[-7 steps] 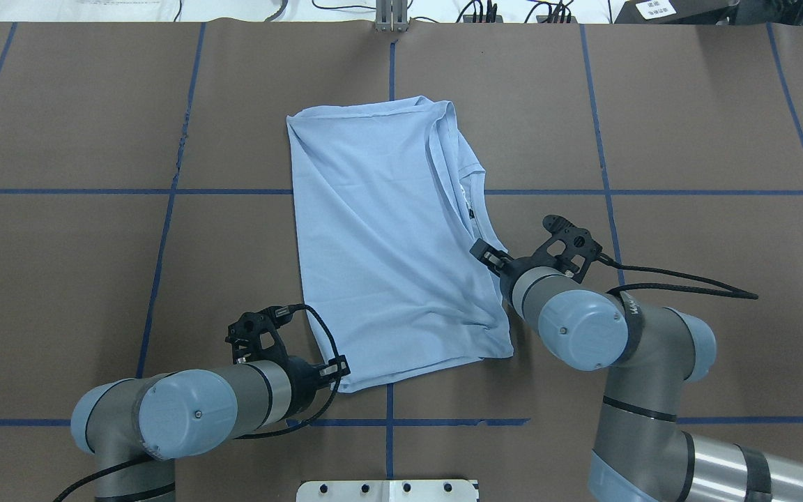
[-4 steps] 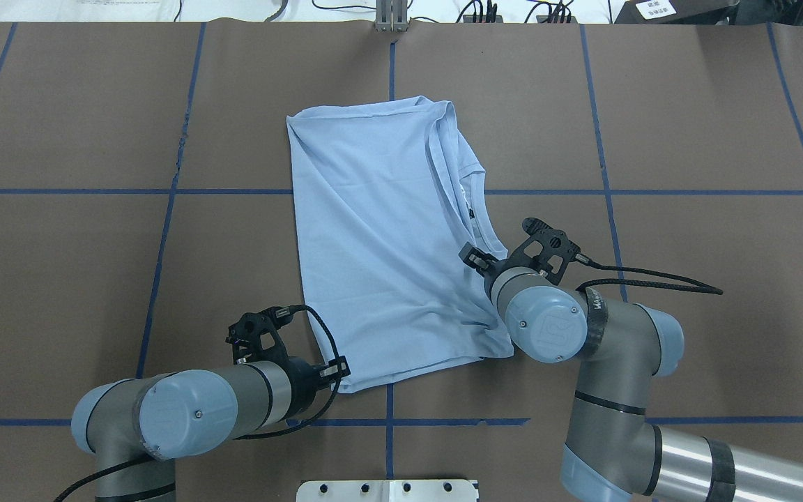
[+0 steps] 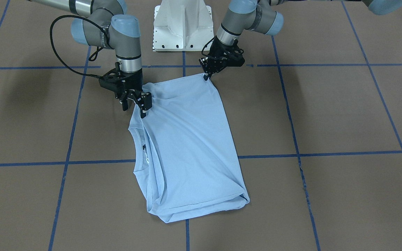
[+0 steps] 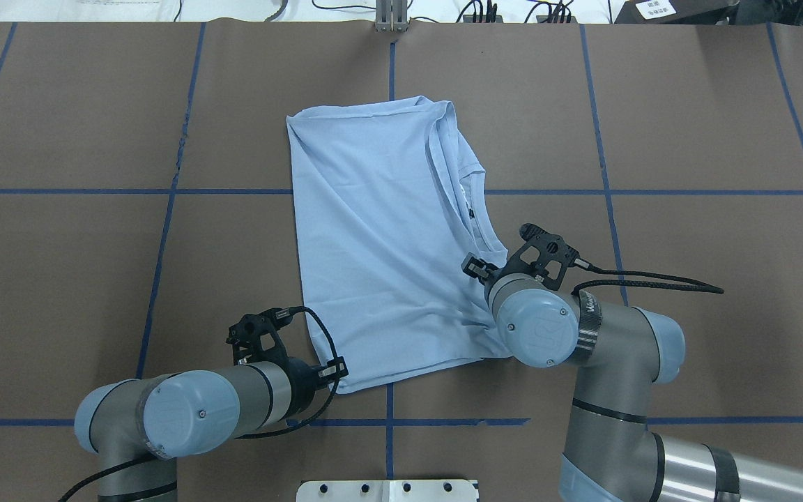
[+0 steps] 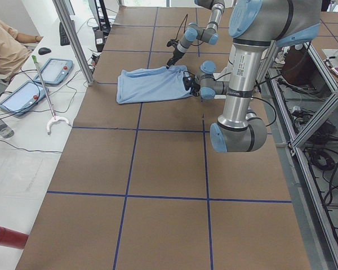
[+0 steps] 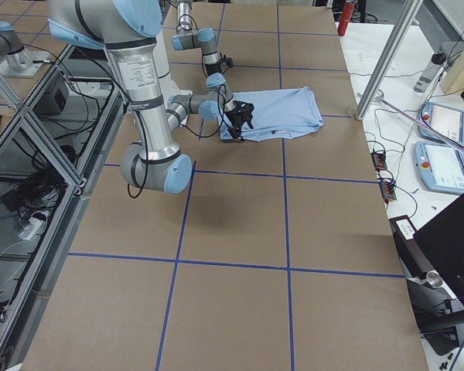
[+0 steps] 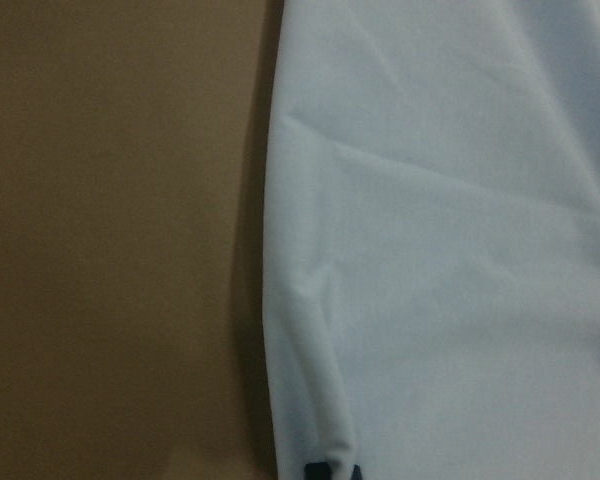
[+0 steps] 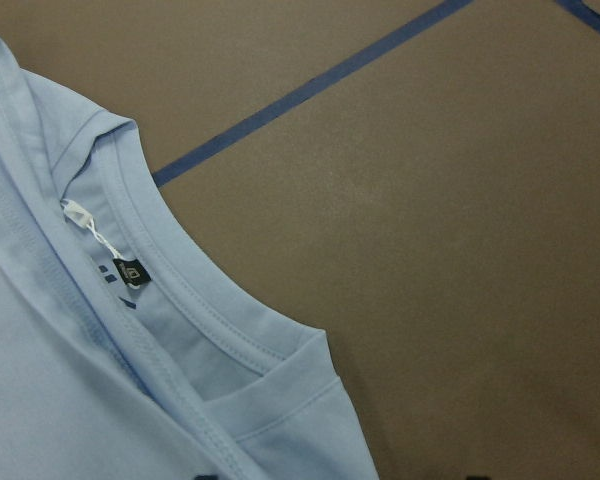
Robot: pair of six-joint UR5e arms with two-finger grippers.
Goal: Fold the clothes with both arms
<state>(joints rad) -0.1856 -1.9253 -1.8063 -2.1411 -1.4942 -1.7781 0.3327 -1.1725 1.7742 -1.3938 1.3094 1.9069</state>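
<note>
The light blue T-shirt (image 4: 373,244) lies folded lengthwise in the middle of the brown table (image 4: 687,125), its print hidden. It also shows in the front view (image 3: 187,150). Its round collar (image 8: 180,290) with a dark label (image 8: 132,270) faces my right side. My left gripper (image 4: 335,368) is low at the shirt's near left corner and shut on the cloth edge (image 7: 310,440); it shows in the front view (image 3: 206,75). My right gripper (image 4: 475,265) is open, its jaws astride the shoulder edge just near of the collar, as the front view shows (image 3: 135,104).
The white pedestal base (image 3: 181,24) stands at the table's near edge between the arms. Blue tape lines (image 4: 164,192) grid the table. A side bench holds tablets (image 5: 56,70) and a seated person (image 5: 5,45). A metal post (image 4: 391,17) stands at the far edge.
My right arm has moved only a little, its open gripper still over the shirt's shoulder edge near the collar. My left arm and the shirt have stayed in place.
</note>
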